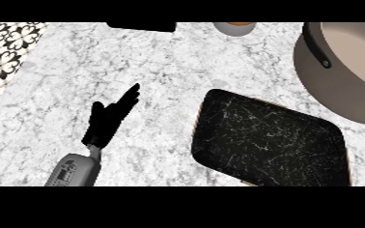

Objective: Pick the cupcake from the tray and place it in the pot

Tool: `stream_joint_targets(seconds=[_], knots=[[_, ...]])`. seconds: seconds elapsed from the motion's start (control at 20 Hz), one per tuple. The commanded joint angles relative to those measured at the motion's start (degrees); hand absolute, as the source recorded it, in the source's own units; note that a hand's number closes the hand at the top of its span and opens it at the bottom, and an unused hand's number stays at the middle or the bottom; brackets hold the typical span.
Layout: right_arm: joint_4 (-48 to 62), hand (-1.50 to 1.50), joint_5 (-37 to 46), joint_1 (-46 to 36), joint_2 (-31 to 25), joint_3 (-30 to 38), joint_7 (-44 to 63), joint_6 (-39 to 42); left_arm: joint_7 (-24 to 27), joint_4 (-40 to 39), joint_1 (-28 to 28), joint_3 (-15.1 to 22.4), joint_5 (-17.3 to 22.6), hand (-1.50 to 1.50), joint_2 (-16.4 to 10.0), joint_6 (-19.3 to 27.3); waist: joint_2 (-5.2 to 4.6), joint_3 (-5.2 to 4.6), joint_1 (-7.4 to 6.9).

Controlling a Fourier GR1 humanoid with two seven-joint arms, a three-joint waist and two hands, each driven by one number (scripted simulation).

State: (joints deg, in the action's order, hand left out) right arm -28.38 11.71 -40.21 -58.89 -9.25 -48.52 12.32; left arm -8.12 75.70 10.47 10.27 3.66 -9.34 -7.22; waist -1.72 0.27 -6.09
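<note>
Cupcake not seen on tray point(271, 140), lower right of frame. Grey item point(234, 28) with orange top at top edge may be it, cannot tell. Pot point(317, 77) upper right. Left hand point(105, 123) lower left, fingers straight, holding nothing; tray to its right. Right hand out of view.

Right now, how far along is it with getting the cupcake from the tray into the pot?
The tray carries no cupcake, so the pick-up looks done. Nothing is visibly in hand: the left hand rests open at the left, the right hand is out of view. The visible part of the pot shows no cupcake, so placing may still be left.
</note>
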Motion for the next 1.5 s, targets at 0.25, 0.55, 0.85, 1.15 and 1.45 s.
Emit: stream_joint_targets(seconds=[0.25,0.55,0.85,1.15,1.45], knots=[[7.1,1.50,17.4,-9.1,6.7,-9.8,6.0,-17.1,0.8,1.2,-2.2,0.4,-0.9,0.00,0.7,1.1,0.23,-0.08,0.41],[15.8,1.50,24.3,-12.7,12.4,-16.5,18.3,-6.1,0.4,-0.9,-0.3,-0.2,-1.1,0.00,0.7,1.1,-0.06,-0.18,0.50],[20.5,-1.50,23.3,-16.3,18.2,-14.4,14.7,-4.5,0.0,-0.2,-0.6,-2.1,0.2,0.00,-1.5,-0.9,0.08,0.00,1.38],[20.4,-1.50,7.4,-18.0,20.9,0.8,7.6,0.2,1.5,0.2,-2.9,-2.0,-0.6,0.00,-0.7,0.9,0.59,0.04,2.64],[25.3,-1.50,-3.8,-21.6,16.9,12.6,11.5,3.3,-0.3,0.7,-0.3,-1.8,-0.6,0.00,0.0,1.0,-0.04,0.06,2.62]])
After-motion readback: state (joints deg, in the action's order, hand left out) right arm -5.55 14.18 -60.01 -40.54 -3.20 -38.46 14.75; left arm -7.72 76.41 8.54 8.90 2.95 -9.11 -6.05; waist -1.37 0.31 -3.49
